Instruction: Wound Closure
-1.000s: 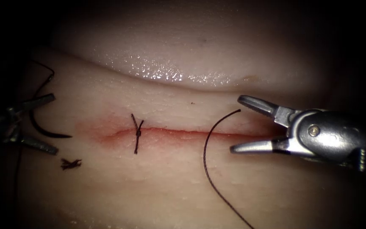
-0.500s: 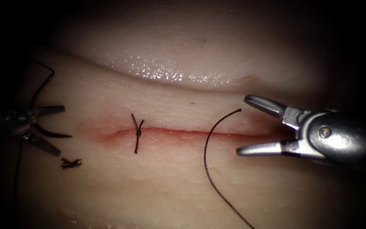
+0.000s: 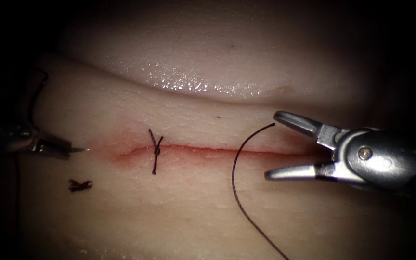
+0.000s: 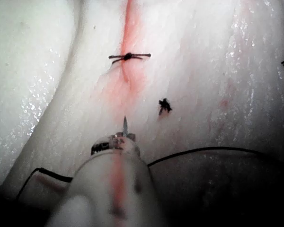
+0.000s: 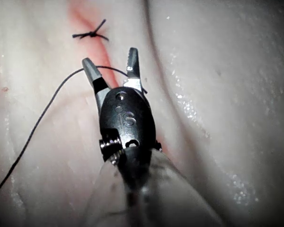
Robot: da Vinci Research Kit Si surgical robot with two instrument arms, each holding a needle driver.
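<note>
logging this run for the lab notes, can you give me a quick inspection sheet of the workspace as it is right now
surface: tissue, moist and glistening along a fold above the cut; red fluid along the cut.
job's things: one tied stitch across the cut near its left end; needle past the cut's left end, its tip showing beyond the left tool, not in the tissue; thread lies loose across the cut's right part.
clutter: cut end of thread below the left tool.
grippers: left tool shut on the needle near its tip; right tool open, holding nothing.
cables: nothing seen.
surroundings: dark, nothing seen.
</note>
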